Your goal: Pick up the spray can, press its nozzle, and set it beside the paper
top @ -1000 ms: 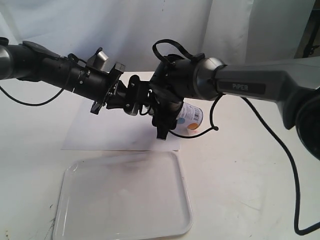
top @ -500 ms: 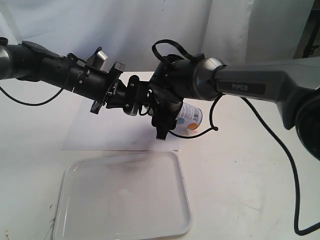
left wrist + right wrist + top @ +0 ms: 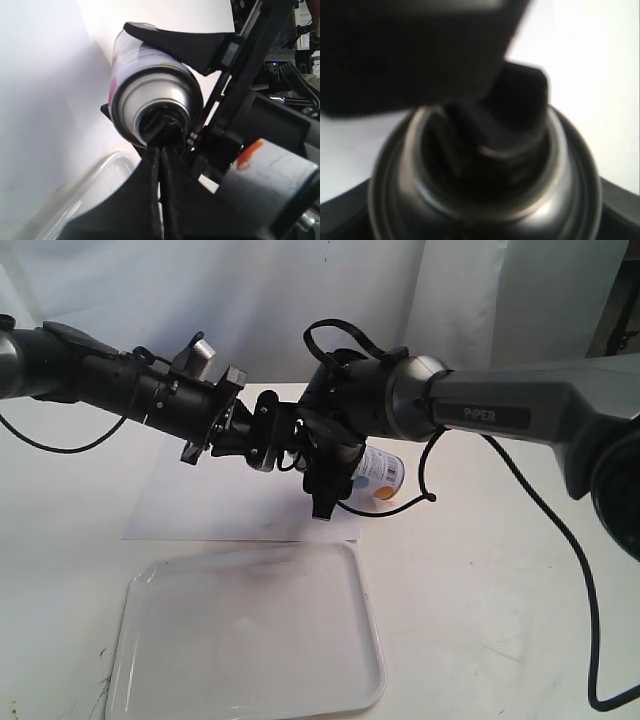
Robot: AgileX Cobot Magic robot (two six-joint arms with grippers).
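Exterior view is hiding a lot. The left gripper (image 3: pixel 262 443) is blocking the nozzle (image 3: pixel 160 125), and only the dotted end of the spray can (image 3: pixel 381 472) is peeking out past the right gripper (image 3: pixel 328 472). Right wrist view is coming out mostly blurry. Left fingers are pressing together, tips touching the nozzle. The can is hanging in the air near the paper's (image 3: pixel 215 502) right edge, lying roughly sideways with its nozzle facing left and base right, and the right gripper is clamping its body.

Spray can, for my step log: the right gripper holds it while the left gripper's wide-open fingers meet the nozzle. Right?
No. The left gripper is shut, not wide open; the left wrist view shows its fingers together at the nozzle. The right gripper does hold the spray can.
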